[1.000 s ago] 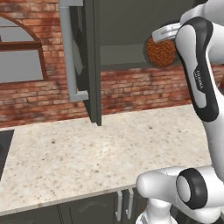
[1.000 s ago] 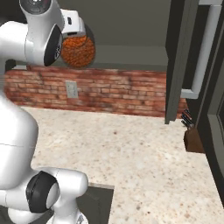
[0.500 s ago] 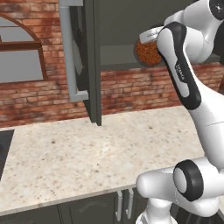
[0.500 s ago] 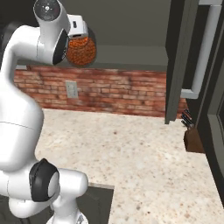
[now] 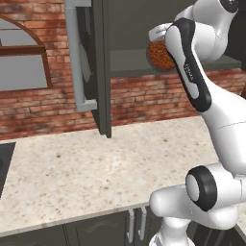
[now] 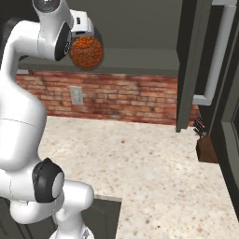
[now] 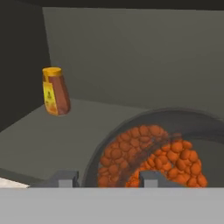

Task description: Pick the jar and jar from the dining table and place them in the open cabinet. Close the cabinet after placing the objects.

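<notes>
My claw (image 7: 106, 178) holds the jar (image 6: 86, 52) in front of the open cabinet (image 5: 139, 62), grip uncertain; I'd keep hold, then carry it further in, clear of the bottle (image 7: 55, 91).

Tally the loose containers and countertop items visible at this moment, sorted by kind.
Clear glass jar of orange-red granules, in my claw: 1
Brown bottle with an orange cap and yellow label, on the shelf: 1
Brown knife block with dark handles, on the counter: 1
Total: 3
</notes>
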### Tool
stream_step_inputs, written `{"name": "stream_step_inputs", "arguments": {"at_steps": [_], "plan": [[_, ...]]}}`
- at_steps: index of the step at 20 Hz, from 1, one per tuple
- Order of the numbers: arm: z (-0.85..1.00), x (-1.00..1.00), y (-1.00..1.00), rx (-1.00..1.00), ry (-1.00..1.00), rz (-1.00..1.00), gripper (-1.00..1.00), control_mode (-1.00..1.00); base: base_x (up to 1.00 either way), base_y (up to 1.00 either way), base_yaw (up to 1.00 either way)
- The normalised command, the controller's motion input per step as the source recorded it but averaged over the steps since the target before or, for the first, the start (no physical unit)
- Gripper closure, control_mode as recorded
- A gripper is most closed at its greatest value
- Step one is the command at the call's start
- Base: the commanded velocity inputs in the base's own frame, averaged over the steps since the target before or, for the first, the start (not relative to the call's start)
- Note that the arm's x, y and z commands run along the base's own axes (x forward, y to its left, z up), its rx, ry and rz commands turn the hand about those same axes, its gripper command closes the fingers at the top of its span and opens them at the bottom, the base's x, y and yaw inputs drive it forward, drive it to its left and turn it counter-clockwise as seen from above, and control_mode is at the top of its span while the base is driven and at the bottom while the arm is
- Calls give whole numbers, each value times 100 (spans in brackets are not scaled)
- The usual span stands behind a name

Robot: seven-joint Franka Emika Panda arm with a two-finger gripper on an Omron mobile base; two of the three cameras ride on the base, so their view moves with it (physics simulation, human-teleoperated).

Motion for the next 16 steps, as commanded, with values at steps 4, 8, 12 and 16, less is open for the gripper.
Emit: {"name": "stream_step_inputs", "arguments": {"at_steps": [4,8,12,16], "plan": [[18,40,0,0,0,0,100,-100,0,0,0],[17,43,0,0,0,0,100,-100,0,0,0],[-41,50,14,0,0,0,100,-100,0,0,0],[-61,41,23,-1,0,0,100,-100,0,0,0]]}}
